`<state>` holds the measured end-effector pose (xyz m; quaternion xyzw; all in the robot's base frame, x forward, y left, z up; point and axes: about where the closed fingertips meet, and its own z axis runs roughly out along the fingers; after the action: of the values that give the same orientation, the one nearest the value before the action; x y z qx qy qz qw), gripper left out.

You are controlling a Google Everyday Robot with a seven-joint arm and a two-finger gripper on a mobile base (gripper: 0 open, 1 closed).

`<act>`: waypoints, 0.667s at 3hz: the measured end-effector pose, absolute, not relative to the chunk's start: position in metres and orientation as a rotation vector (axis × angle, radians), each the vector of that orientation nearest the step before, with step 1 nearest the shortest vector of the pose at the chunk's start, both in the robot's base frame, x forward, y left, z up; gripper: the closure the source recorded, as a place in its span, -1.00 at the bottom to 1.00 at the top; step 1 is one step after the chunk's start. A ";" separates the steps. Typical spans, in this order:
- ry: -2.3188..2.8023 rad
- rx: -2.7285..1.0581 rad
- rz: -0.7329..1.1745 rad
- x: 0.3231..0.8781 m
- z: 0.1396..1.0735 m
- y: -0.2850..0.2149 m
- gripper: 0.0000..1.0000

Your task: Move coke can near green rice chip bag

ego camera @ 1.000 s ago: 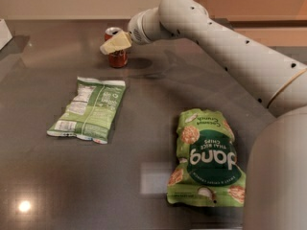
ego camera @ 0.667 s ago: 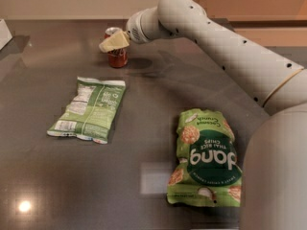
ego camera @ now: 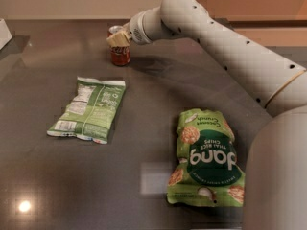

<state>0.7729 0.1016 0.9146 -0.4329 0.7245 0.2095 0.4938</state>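
Note:
The coke can [ego camera: 120, 55] is a small red can standing upright at the far side of the dark table. My gripper [ego camera: 118, 37] is right at the can's top, just below the rim, with the white arm reaching in from the right. The green rice chip bag [ego camera: 206, 159] lies flat at the near right, bright green with white "dang" lettering, far from the can.
A flatter pale green-and-white bag [ego camera: 88, 110] with a nutrition label lies left of centre, between the can and the near edge. A white object [ego camera: 4, 32] sits at the far left edge. My arm's large lower segment [ego camera: 280, 176] fills the near right corner.
My gripper has barely moved at the can's top. The can has shifted slightly to the right, and both bags have stayed where they were.

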 end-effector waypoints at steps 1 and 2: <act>1.745 -1.078 0.493 0.758 0.925 0.095 0.67; 1.779 -1.085 0.464 0.734 0.939 0.070 1.00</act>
<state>0.7340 0.0701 0.9395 -0.4454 0.7298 0.1904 0.4825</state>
